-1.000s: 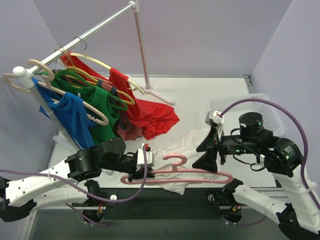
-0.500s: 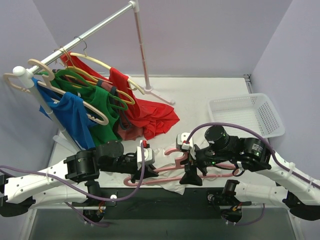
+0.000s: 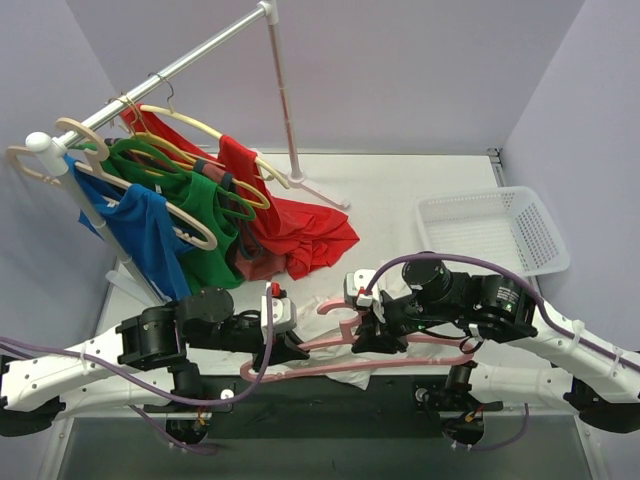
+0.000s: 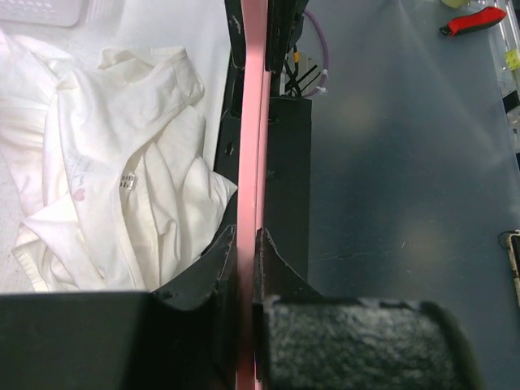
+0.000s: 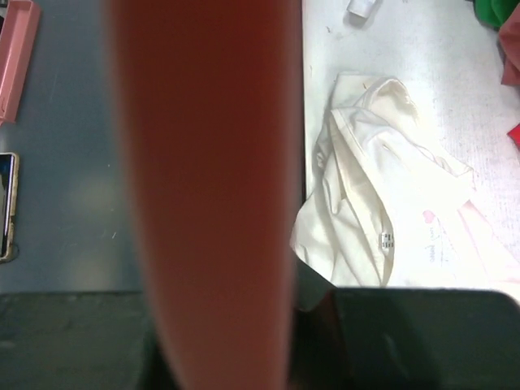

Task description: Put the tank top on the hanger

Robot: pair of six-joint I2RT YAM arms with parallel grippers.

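Left end effector (image 4: pixel 244 237) is clamped tight on the pink hanger (image 4: pixel 252 122), near its left end. Right end effector (image 3: pixel 376 334) sits at the hanger by the hook, gripping it. The tank top (image 4: pixel 122 171) is bunched on the surface (image 3: pixel 400 190), under the hanger and just to its far side. I'd keep the hanger level and feed one shoulder into a strap hole first. A second ago the right arm was over by the basket (image 3: pixel 490 235).

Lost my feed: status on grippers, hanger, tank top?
Left gripper shut on hanger. Right gripper looks shut on it too. Tank top crumpled on table beneath, not hung. Nothing blocking.
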